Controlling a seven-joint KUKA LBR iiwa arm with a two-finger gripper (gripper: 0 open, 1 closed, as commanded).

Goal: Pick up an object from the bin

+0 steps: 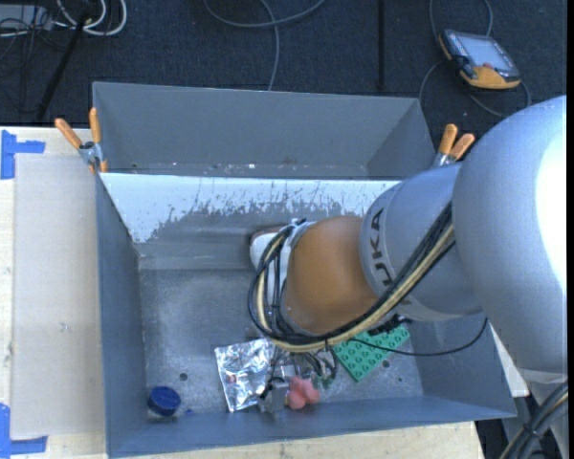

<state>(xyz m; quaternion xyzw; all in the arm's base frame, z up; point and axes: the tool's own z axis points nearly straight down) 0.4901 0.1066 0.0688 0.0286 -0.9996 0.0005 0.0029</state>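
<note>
My gripper (289, 382) is low at the front of the bin, mostly hidden beneath the arm's orange cover. A small pink-red lump (302, 396) lies right at its tip on the bin floor; whether it is gripped cannot be made out. A crumpled piece of silver foil (239, 372) lies against the gripper's left side. A green studded plate (371, 350) lies just to its right, partly under the arm.
A blue round cap (163, 402) sits in the front left corner. A white part of the arm's wrist pokes out at the left end of the orange cover. The arm covers the right half of the bin.
</note>
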